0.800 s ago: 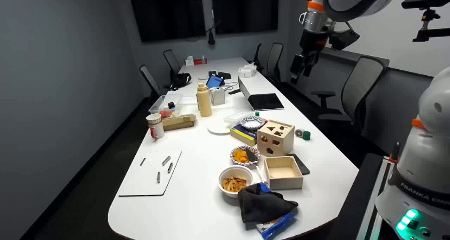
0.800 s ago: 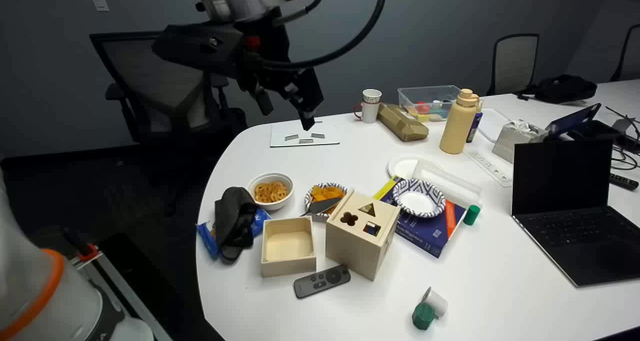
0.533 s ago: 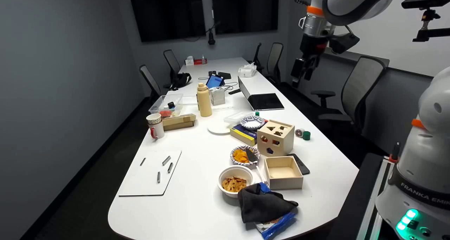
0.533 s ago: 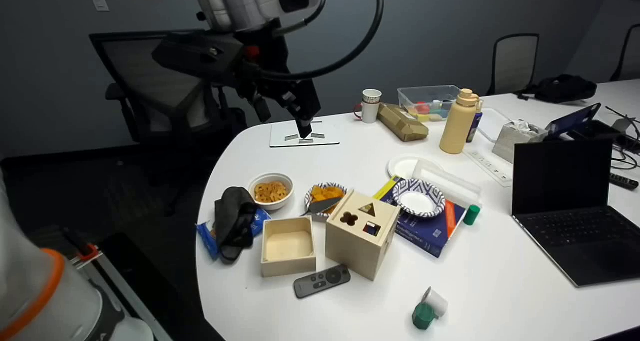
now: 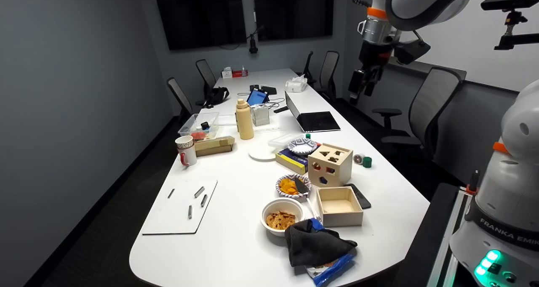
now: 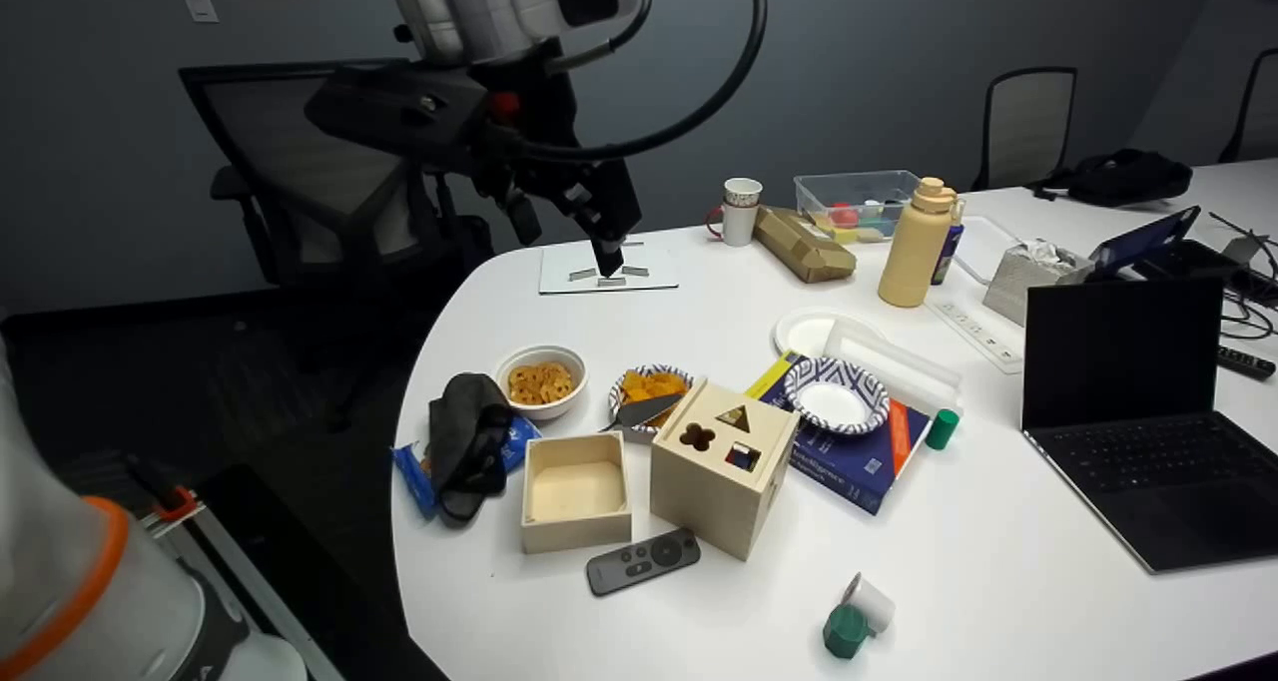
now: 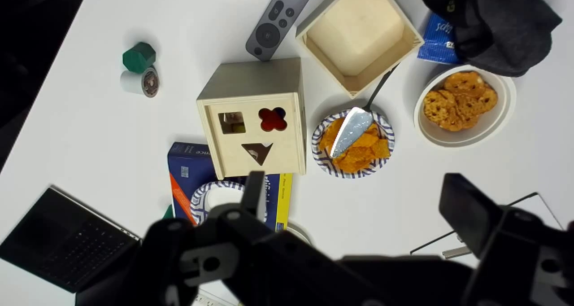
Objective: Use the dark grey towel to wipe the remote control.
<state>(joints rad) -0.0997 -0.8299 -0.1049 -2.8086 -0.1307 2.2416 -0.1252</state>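
Dark grey towel not in jaws; those hang spread, high over desk, nothing between. From where I stand, towel lies across blue packet, close by snack bowl; remote control flat, beside lidless wooden box and shape sorter. Likely trouble: pinching too deep could lift packet with towel; trailing edge could drag bowl; loose remote may skid under wiping. Desk white, crowded. Room grey, mesh chairs, two dark screens on wall
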